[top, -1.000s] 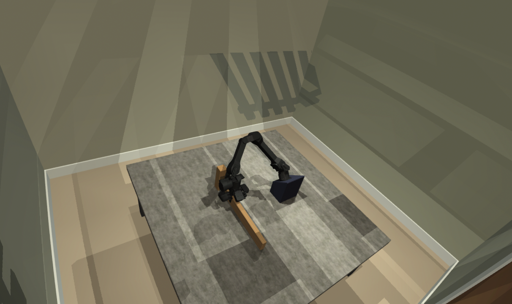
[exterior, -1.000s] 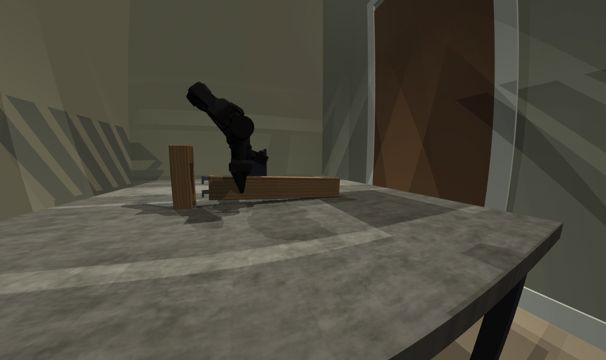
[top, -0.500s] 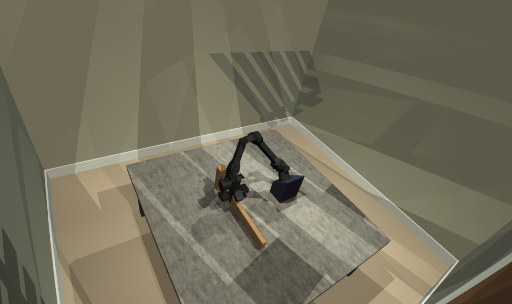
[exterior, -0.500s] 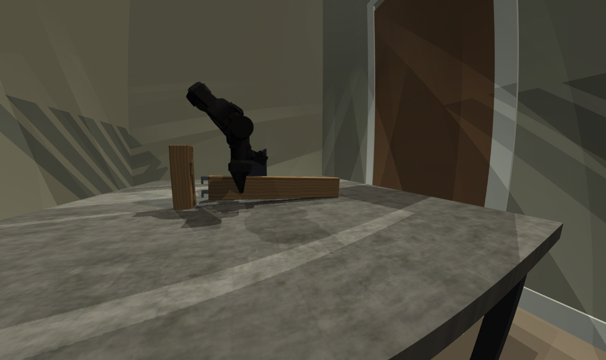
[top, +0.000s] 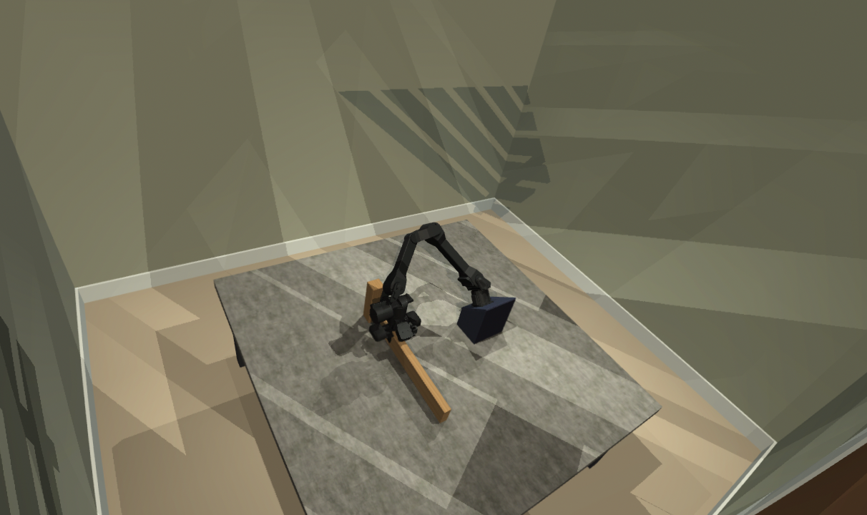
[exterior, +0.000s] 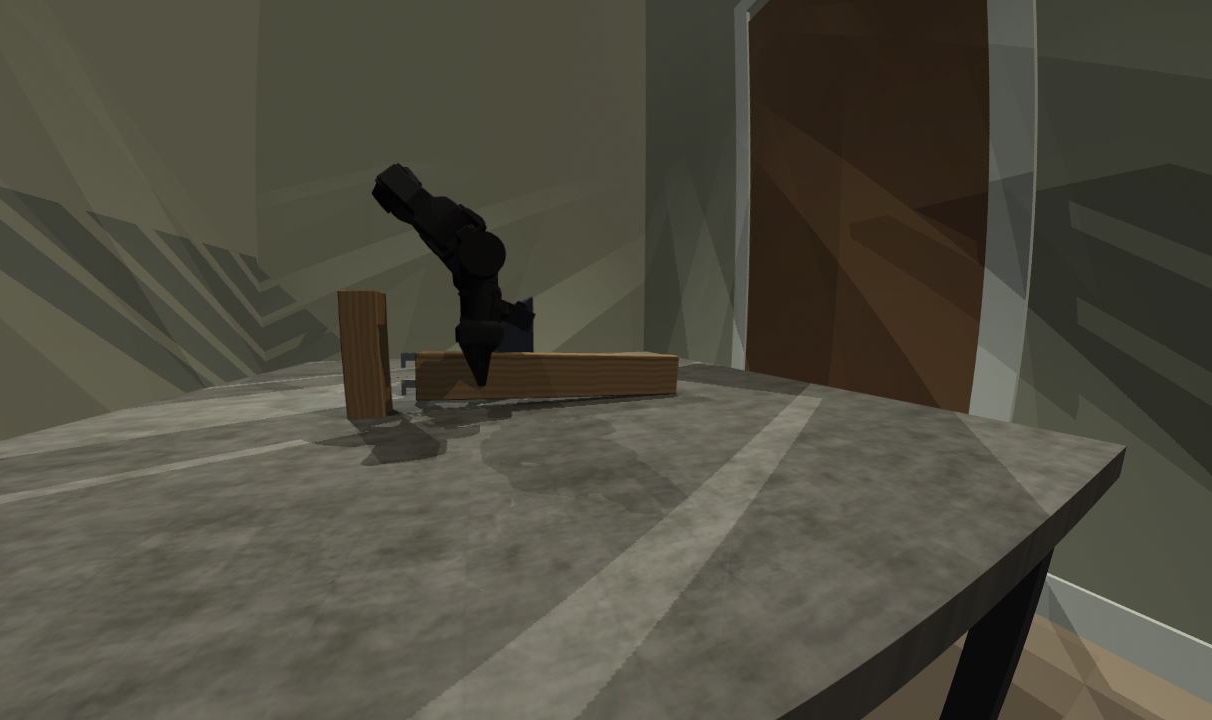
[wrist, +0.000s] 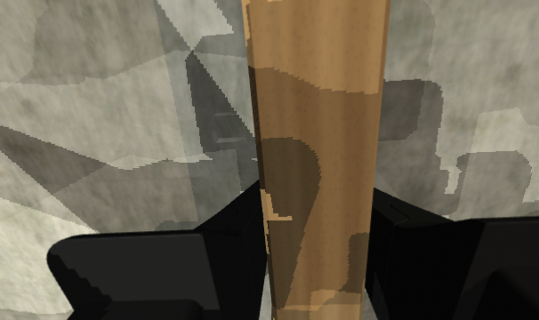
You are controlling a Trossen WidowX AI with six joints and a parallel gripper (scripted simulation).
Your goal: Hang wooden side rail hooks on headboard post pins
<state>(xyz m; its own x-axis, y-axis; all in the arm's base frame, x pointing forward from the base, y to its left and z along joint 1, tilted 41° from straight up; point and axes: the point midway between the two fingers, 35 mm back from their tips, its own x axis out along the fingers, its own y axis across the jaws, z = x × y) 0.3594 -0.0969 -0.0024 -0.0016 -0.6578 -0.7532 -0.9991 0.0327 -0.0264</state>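
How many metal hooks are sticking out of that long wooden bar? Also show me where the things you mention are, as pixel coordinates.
2. One is the upper hook [exterior: 408, 359] and one the lower hook [exterior: 409, 386], both on the end of the rail [top: 423, 380] [exterior: 583, 375] [wrist: 318, 111] facing the post [top: 373, 300] [exterior: 364, 358]. No others show.

Rail [top: 422, 379] [exterior: 583, 374] [wrist: 316, 111] on table [top: 539, 410] [exterior: 538, 573] [wrist: 96, 111]; post [top: 370, 300] [exterior: 364, 358] beyond hooked end; hooks [exterior: 408, 374] between, apart from post.
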